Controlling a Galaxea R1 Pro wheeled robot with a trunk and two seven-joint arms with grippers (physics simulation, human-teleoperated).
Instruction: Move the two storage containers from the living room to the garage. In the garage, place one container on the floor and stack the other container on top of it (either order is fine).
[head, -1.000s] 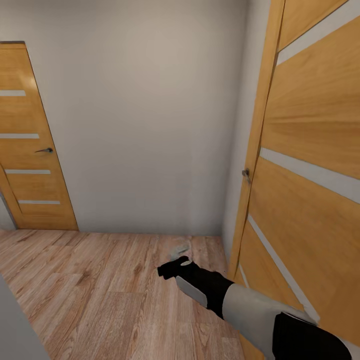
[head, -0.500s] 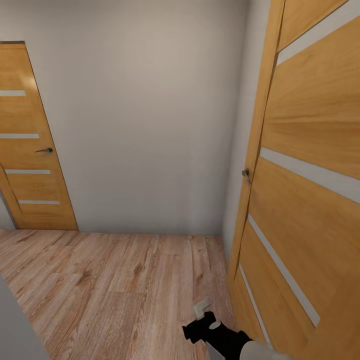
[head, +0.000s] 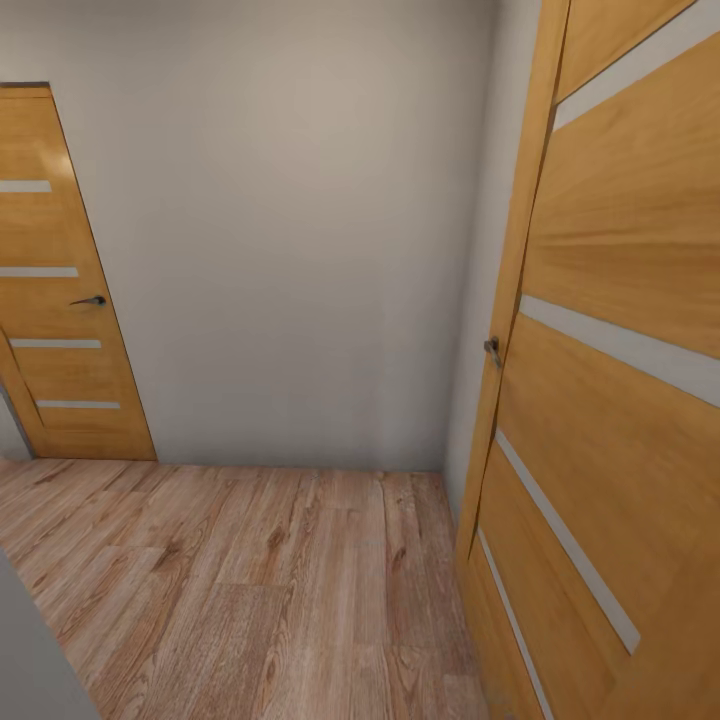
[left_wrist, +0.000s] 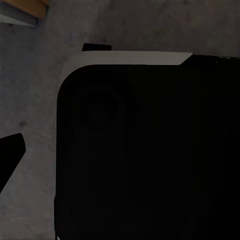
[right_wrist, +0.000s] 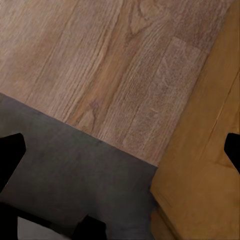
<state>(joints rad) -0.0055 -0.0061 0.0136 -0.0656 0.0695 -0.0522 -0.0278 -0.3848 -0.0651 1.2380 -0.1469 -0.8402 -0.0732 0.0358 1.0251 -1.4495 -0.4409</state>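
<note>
Head view: the right arm has dropped out of frame; an open wooden door (head: 610, 330) fills the right. Left wrist: the robot's dark body (left_wrist: 145, 150) over grey floor. Right wrist: fingertips (right_wrist: 11, 150) apart, holding nothing. No containers visible; likely in transit.

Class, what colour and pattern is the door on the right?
Honey-orange wood grain with pale slanted stripes, on the door; the head view shows it best.

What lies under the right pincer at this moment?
Under the right pincer lie wood plank floor, a dark grey floor strip and a wooden door. Below the door's edge is hidden.
</note>
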